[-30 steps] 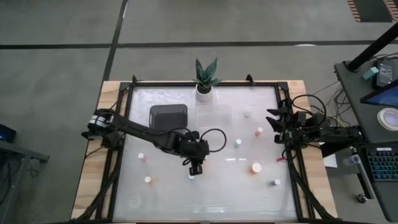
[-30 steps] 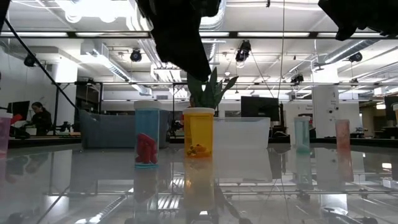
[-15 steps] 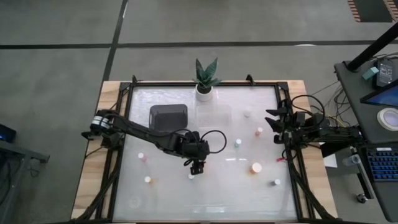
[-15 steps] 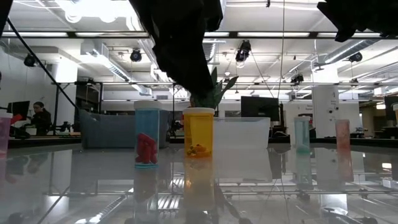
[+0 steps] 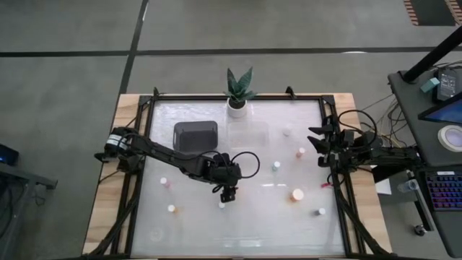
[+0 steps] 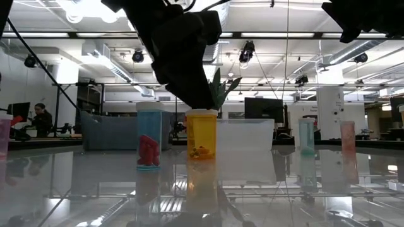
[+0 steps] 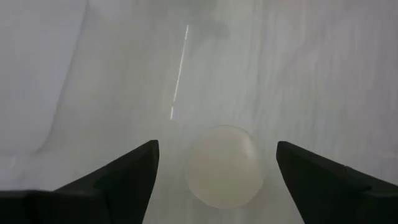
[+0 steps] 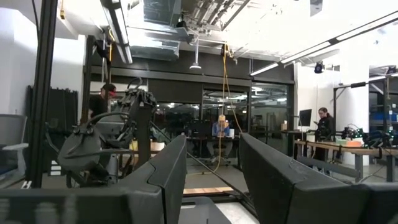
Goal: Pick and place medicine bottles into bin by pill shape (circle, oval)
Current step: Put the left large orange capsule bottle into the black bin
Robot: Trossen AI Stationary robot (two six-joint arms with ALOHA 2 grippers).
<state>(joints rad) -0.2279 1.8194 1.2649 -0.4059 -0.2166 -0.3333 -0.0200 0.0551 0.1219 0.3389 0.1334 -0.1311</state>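
Note:
An amber-orange medicine bottle [image 6: 201,134] with a white cap [image 7: 224,165] stands upright on the table near its middle [image 5: 221,204]. My left gripper [image 5: 229,193] hangs open just above it, pointing down. Its fingers stand on either side of the cap with gaps, touching nothing. Other medicine bottles stand scattered around: a blue one with red pills [image 6: 149,144], two at the left [image 5: 164,181] [image 5: 172,209], and several at the right [image 5: 297,194]. My right gripper [image 5: 317,146] waits open over the table's right edge.
A dark grey bin [image 5: 195,135] and a clear bin [image 5: 249,133] stand at the table's far side, with a potted plant [image 5: 238,90] behind them. A desk with screens [image 5: 440,108] stands to the right of the table. People show in the room beyond.
My left gripper has come down toward the amber-orange bottle's cap and now hangs just over it. The bottle has stayed where it was.

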